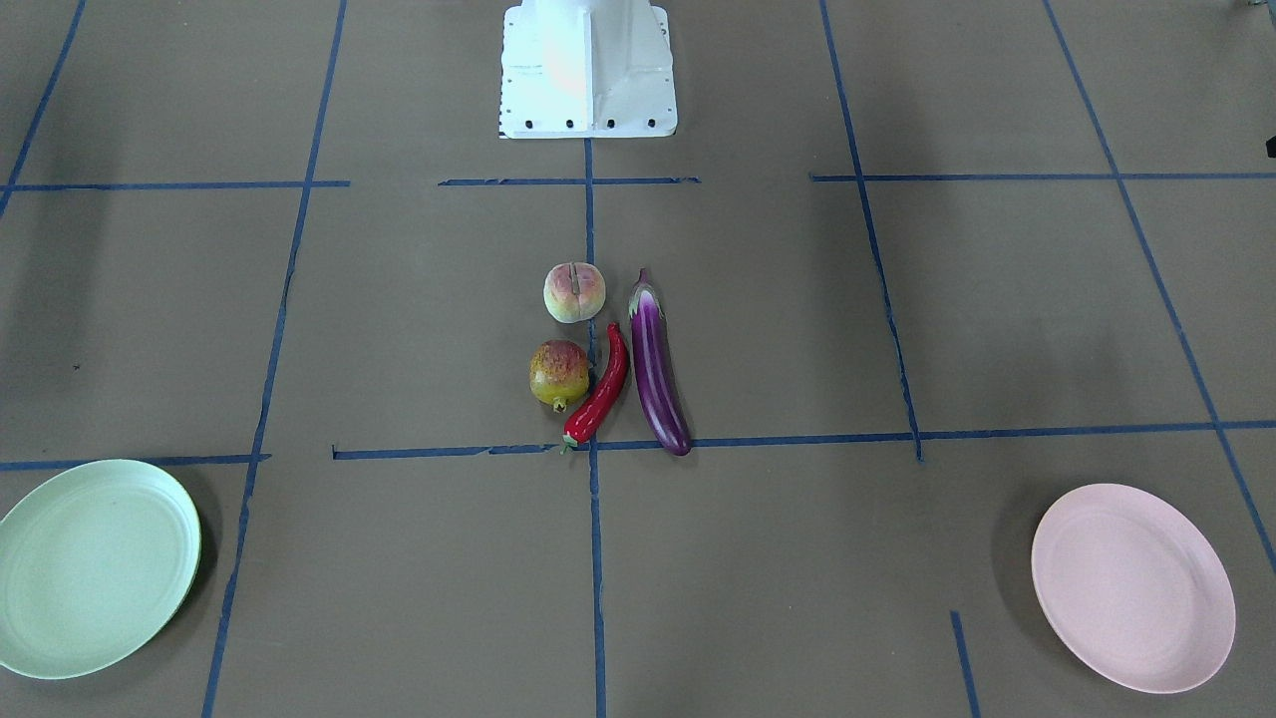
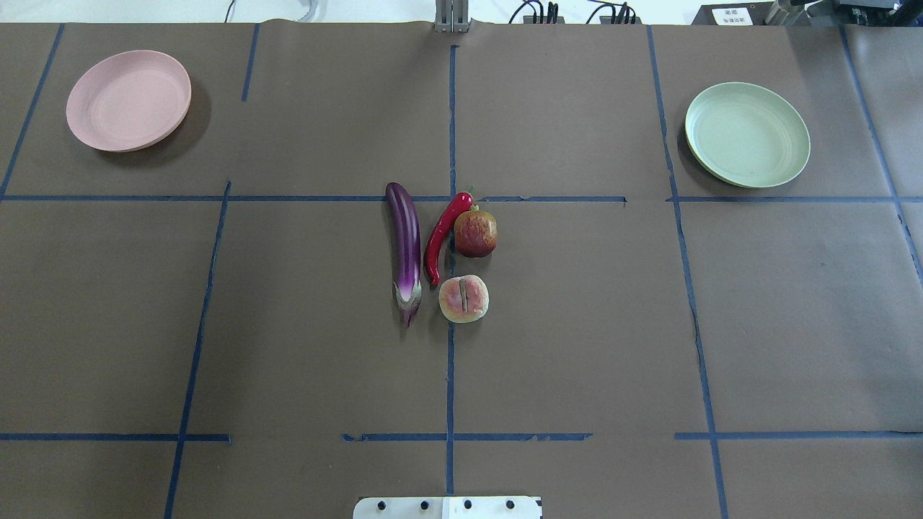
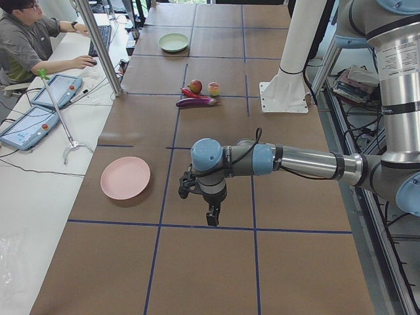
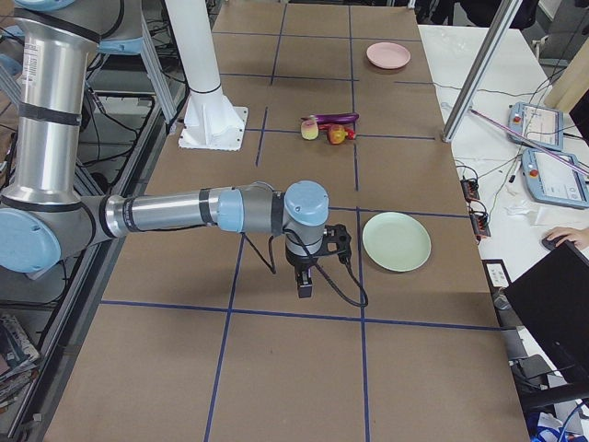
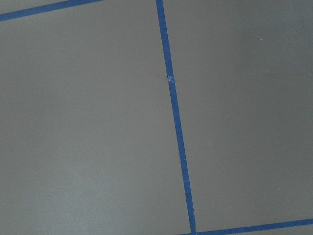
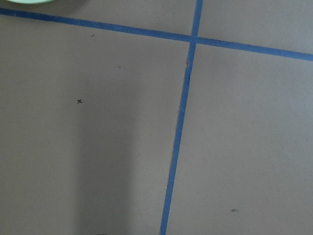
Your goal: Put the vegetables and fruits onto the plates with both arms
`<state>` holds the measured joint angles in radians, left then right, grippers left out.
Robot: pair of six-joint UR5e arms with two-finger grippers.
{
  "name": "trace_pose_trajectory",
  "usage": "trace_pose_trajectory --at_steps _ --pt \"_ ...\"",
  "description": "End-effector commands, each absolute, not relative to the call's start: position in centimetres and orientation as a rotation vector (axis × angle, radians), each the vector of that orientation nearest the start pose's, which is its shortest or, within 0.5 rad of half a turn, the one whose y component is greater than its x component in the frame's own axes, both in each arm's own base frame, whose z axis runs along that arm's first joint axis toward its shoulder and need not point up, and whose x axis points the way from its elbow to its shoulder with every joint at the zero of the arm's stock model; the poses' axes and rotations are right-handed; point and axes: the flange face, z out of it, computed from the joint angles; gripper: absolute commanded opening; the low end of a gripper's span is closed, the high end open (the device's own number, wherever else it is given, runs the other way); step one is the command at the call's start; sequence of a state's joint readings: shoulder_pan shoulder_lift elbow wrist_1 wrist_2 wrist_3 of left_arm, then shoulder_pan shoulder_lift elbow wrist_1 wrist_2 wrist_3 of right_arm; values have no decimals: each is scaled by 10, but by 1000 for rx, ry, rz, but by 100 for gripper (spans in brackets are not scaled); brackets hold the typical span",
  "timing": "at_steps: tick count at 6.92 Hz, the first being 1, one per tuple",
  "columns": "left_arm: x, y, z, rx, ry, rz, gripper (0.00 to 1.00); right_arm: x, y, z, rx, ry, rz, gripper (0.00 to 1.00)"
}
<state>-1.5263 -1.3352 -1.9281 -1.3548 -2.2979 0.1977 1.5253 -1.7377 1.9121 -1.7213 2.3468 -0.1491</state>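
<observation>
The purple eggplant (image 2: pixel 406 249), red chili pepper (image 2: pixel 441 236), pomegranate (image 2: pixel 475 233) and peach (image 2: pixel 464 298) lie close together at the table's middle. The pink plate (image 2: pixel 128 99) lies empty at the far left, the green plate (image 2: pixel 747 135) empty at the far right. My left gripper (image 3: pixel 211 216) hangs over bare table near the pink plate (image 3: pixel 125 178). My right gripper (image 4: pixel 304 285) hangs over bare table near the green plate (image 4: pixel 396 241). Both show only in the side views, so I cannot tell if they are open or shut. The wrist views show only brown paper, blue tape and the green plate's edge.
The white base block (image 1: pixel 588 70) stands at the table's robot-side edge. An operator (image 3: pixel 26 39) sits at a side desk with tablets (image 3: pixel 60 88). A metal pole (image 3: pixel 98 46) rises at the table's far edge. Blue tape lines cross the brown paper.
</observation>
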Motion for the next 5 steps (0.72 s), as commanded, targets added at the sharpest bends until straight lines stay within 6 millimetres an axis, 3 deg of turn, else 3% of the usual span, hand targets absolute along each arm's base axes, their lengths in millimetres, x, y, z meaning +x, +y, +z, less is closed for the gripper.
trace_pose_trajectory --at_steps 1,2,3,4,5 --pt "-49 -387 606 -19 733 204 100 -14 -474 520 126 -781 -300 100" --pt "-49 -389 601 -10 730 210 100 -69 -502 470 140 -801 -330 100" --pt "-49 -392 600 -8 725 208 100 -148 -514 419 100 -823 -303 100" --pt "-49 -392 599 -7 728 207 100 -211 -519 366 96 -821 -257 100" --pt "-49 -392 601 -11 729 205 100 -275 -509 317 78 -825 -189 100"
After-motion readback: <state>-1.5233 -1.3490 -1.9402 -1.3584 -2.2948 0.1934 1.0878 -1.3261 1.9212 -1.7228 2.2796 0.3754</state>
